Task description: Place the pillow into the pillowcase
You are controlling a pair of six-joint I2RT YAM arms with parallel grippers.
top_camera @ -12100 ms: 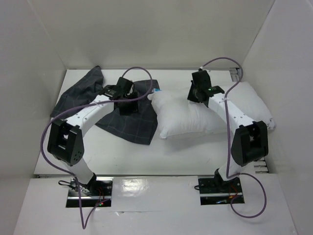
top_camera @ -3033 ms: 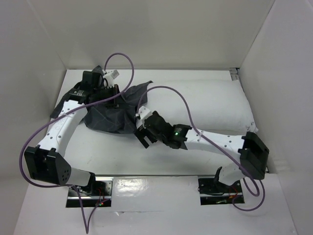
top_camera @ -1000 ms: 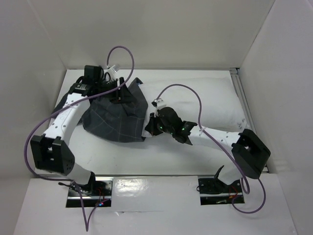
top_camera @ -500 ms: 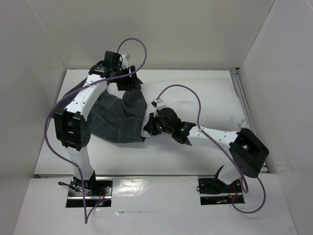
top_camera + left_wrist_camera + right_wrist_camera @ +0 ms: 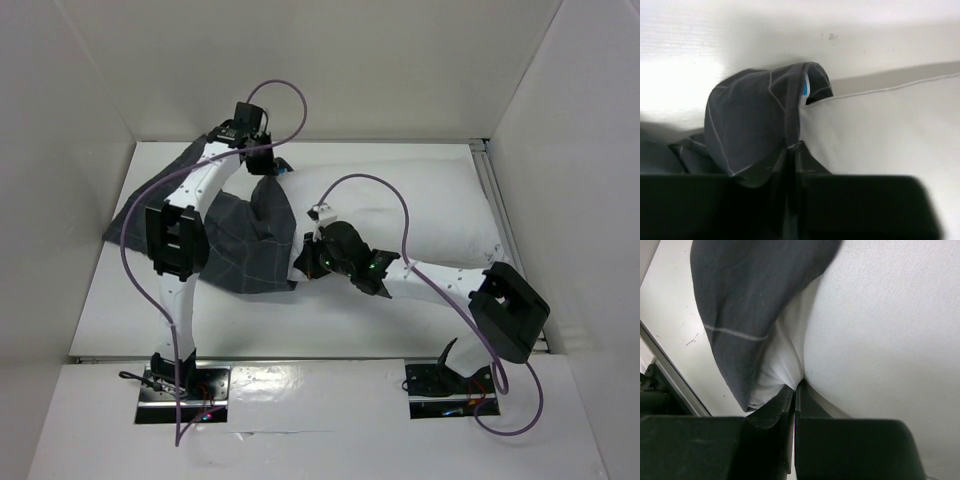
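Note:
The white pillow lies across the right half of the table, its left end under the dark grey checked pillowcase. At the pillow's near left corner, my right gripper is shut on a pinch of white pillow fabric, with the pillowcase hem draped just above it. My left gripper is at the far wall, shut on a raised fold of the pillowcase beside the pillow's far edge. The jaws meet on grey cloth at the left gripper.
White walls enclose the table on three sides, the back wall close behind the left gripper. A metal rail runs along the right edge. Purple cables loop above both arms. A small blue tag shows under the fold.
My left arm moved towards the back edge, and its jaws closed on the pillowcase fold. The pillowcase bunched up against the pillow. The right arm moved from the pillow's far side to its near left corner.

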